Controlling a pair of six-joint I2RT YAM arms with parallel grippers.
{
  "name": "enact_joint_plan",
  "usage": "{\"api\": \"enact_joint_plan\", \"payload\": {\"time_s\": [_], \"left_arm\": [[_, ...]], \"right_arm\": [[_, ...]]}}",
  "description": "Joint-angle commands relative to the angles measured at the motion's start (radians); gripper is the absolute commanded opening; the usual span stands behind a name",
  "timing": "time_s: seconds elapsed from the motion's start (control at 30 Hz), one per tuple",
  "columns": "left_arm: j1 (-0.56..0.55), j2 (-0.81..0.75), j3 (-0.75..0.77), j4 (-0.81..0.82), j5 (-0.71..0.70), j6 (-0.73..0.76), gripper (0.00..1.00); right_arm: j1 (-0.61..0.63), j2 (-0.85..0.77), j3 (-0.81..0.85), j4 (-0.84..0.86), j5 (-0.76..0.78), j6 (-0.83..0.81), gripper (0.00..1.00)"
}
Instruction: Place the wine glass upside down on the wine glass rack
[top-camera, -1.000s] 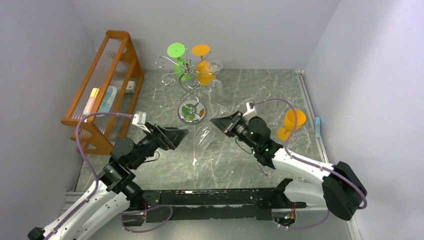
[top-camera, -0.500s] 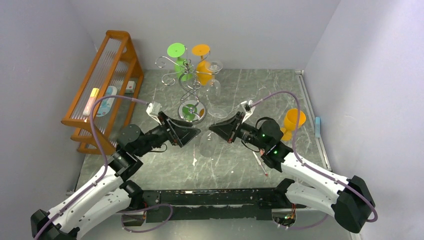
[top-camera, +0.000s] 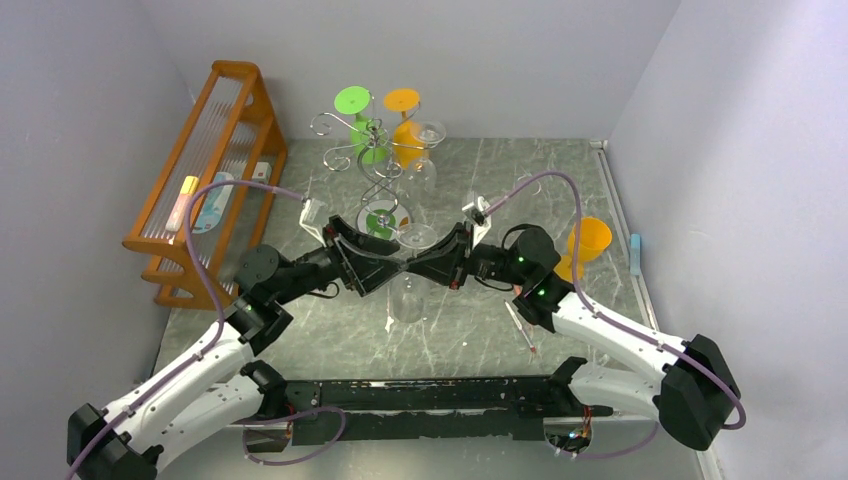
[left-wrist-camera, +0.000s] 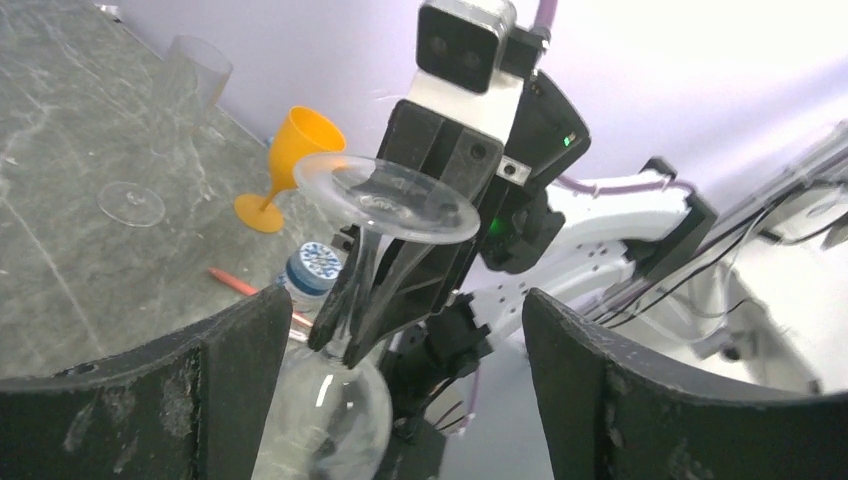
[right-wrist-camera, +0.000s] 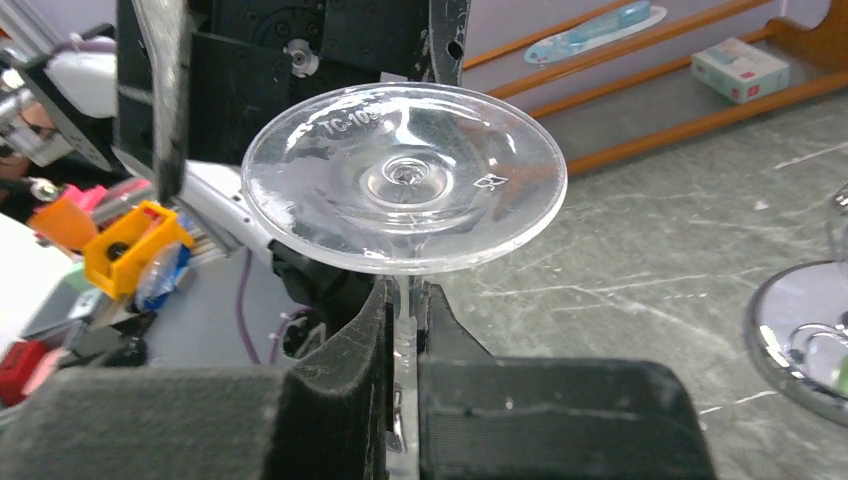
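The top camera looks down from above the near edge over the whole table (top-camera: 520, 180). The wrist cameras face each other, close on the wine glass (left-wrist-camera: 385, 195), which all three views share.

A dark grey, marble-patterned tabletop (top-camera: 460, 330) with pale veins fills the middle of the overhead view. It is closed in by three plain, pale lilac-grey walls: a back wall (top-camera: 500, 60), a left wall (top-camera: 70, 150) and a right wall (top-camera: 740, 150). An orange wooden rack (top-camera: 215, 140) with slatted sides and low shelves stands along the tabletop's left edge, close against the left wall, and a thin pale metal strip (top-camera: 615, 195) runs along the right edge under soft, even light.
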Motion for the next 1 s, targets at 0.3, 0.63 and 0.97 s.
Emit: {"api": "enact_joint_plan", "payload": {"time_s": [0.3, 0.63, 0.97], "left_arm": [[-0.003, 0.059, 0.013, 0.051, -0.059, -0.583, 0.86], [-0.002, 0.06, 0.088, -0.118, -0.081, -0.594, 0.68], [-0.002, 0.088, 0.143, -0.288, -0.108, -0.499, 0.33]], "right_arm": [[-0.001, -0.002, 0.036, -0.02, 0.044, -0.512, 0.0], [0.005, -0.029, 0.008, -0.086, 0.016, -0.716, 0.0], [0.007, -0.034, 0.021, -0.146, -0.021, -0.756, 0.0]]}}
